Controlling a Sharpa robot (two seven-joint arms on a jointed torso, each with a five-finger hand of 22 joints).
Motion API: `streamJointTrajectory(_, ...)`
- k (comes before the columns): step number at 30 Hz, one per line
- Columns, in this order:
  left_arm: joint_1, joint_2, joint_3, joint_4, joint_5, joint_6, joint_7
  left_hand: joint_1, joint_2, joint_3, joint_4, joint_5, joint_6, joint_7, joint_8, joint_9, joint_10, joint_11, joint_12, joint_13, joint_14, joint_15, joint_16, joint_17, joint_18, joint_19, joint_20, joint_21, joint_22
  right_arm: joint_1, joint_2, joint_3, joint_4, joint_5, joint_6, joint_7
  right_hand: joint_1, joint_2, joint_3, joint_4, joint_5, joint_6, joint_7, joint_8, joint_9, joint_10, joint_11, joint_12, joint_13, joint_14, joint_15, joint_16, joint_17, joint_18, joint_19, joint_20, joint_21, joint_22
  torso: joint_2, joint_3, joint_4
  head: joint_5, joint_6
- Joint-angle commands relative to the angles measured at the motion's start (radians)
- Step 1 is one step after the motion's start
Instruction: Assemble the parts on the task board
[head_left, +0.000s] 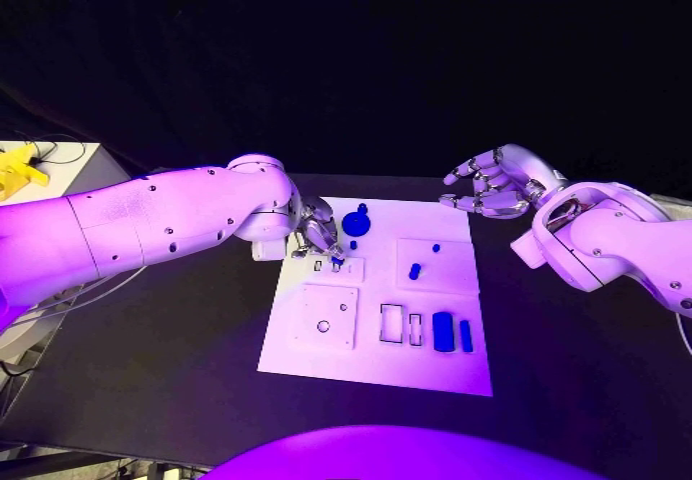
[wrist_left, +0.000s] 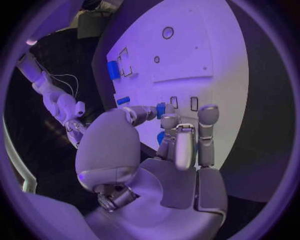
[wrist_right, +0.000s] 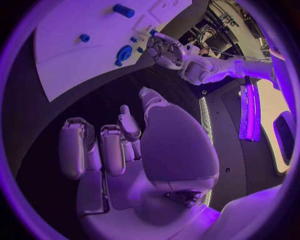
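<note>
The white task board (head_left: 378, 340) lies in the middle of the black table. My left hand (head_left: 316, 232) reaches down over its far left part and pinches a small blue part (wrist_left: 160, 109) between thumb and fingertips, just above two small slots (wrist_left: 184, 103). A round blue part (head_left: 356, 222) lies just right of that hand. A short blue part (head_left: 415, 270) and a tiny one (head_left: 436, 247) sit on the right square plate. Two long blue parts (head_left: 453, 332) stand side by side near the right edge. My right hand (head_left: 492, 185) hovers beyond the board's far right corner, fingers apart and holding nothing.
A square plate with a round hole (head_left: 326, 318) and an upright rectangular recess (head_left: 391, 323) occupy the board's near half. A yellow object (head_left: 18, 170) sits on a pale side table at the far left. Black tabletop surrounds the board.
</note>
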Motion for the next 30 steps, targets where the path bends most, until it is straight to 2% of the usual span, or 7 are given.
streamJointTrajectory(1,0.0,0.008,-0.001,-0.004,-0.075,0.021,0.0,-0.005,0.007,0.159,-0.154,0.005,0.03,-0.024,0.005,0.189,0.008,-0.002,0.004,0.0,0.056,-0.006,0.005,0.083,-0.021,0.011,-0.001,0.005,0.003,-0.001,0.001,0.0,0.0,-0.004,0.014,0.002,-0.006,-0.001,0.006,-0.002,0.007,-0.008,-0.002,0.004,-0.001,-0.005,0.0,-0.005,-0.001,0.056,0.0,-0.005,0.132,0.014,0.033,-0.001,-0.006,0.198,0.0,-0.0001,0.001,-0.001,0.0)
streamJointTrajectory(16,0.0,0.019,-0.009,0.001,-0.107,0.031,0.0,-0.029,0.002,0.174,-0.177,0.035,0.049,-0.032,0.004,0.2,0.029,-0.011,0.002,0.002,0.062,-0.014,0.009,0.098,-0.026,0.032,-0.009,0.019,0.03,-0.001,0.002,0.0,0.003,-0.013,0.014,0.002,-0.006,-0.001,0.007,-0.002,0.01,-0.008,-0.002,0.004,-0.001,-0.005,0.001,-0.005,-0.002,0.056,0.0,-0.005,0.133,0.015,0.033,-0.001,-0.007,0.197,0.0,-0.0007,0.0013,0.003,-0.003)
streamJointTrajectory(30,-0.004,0.018,-0.014,0.008,-0.126,0.045,-0.001,-0.038,0.004,0.176,-0.181,0.044,0.055,-0.034,0.004,0.202,0.034,-0.013,0.001,0.002,0.063,-0.016,0.01,0.1,-0.026,0.034,-0.011,0.02,0.031,-0.002,0.003,0.0,0.002,-0.014,0.016,0.002,-0.006,-0.001,0.007,-0.002,0.01,-0.008,-0.002,0.004,-0.001,-0.005,0.001,-0.005,-0.002,0.056,0.0,-0.005,0.133,0.015,0.033,-0.001,-0.007,0.197,0.001,-0.0007,0.0011,0.004,-0.005)
